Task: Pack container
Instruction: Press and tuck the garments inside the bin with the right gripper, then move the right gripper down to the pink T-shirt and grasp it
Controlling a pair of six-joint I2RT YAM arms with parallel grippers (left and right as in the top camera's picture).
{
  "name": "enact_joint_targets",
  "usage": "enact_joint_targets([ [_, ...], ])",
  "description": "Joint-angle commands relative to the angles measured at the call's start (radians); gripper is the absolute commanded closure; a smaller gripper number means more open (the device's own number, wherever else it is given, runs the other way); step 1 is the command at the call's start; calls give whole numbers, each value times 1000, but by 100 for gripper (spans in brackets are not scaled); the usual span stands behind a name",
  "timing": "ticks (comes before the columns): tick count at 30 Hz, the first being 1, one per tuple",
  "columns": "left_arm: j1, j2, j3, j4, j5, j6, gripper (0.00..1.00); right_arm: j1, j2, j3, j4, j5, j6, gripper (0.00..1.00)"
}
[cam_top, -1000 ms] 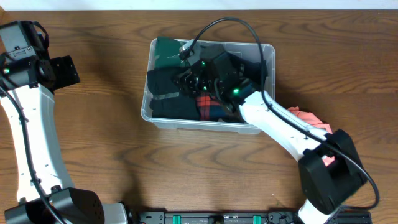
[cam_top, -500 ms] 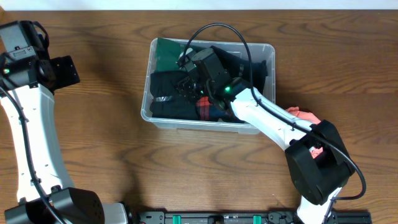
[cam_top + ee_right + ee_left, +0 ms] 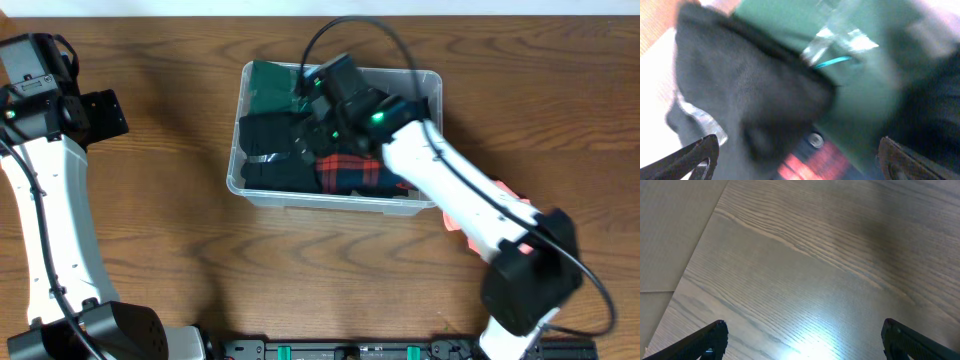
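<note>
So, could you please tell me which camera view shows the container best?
Overhead: the container shows in full outline, apart from where the right arm crosses it. The right wrist view shows only blurred clothes inside; the left wrist view shows wooden table and a grey-beige panel.

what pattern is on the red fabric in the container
The red fabric is plaid with dark stripes; overhead view shows it best.

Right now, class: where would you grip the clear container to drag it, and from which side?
On the container, probably the thick rim of the left short wall, approached from the left: that lip is bare, stiff and clear of the right arm over the clothes.
</note>
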Motion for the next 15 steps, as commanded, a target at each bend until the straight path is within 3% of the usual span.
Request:
enact_joint_targets([
  [1,2,3,-4,-2,-8,10,2,-77,-130,51,-48,19,82,1],
  [10,2,3,-4,-2,-8,10,2,-401,-309,51,-392,21,251,1],
  [15,2,3,-4,-2,-8,10,2,-630,-336,51,-648,142,441,1],
])
